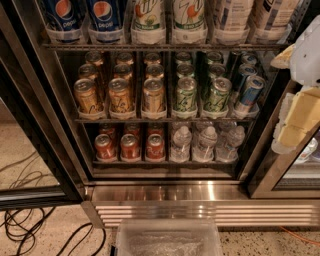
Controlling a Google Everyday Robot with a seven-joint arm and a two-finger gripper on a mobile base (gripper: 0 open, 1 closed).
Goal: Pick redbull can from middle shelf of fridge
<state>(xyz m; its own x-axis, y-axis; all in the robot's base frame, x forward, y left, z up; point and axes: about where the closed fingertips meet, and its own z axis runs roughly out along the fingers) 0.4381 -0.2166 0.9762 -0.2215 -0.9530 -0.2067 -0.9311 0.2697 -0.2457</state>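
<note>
While the gripper sits at right — grip unclear — green cans crowd the likely redbull can.

The fridge has black door frames and a shiny silver slatted base. On the dark wire middle shelf stand gold-orange cans, green-and-silver cans, and at its right end a blue-and-silver redbull can. Above are blue Pepsi bottles with red-white-blue logos; below are red cans. The gripper, pale yellow and white, hangs at the right edge of the view. Black cables cross a speckled beige floor.
</note>
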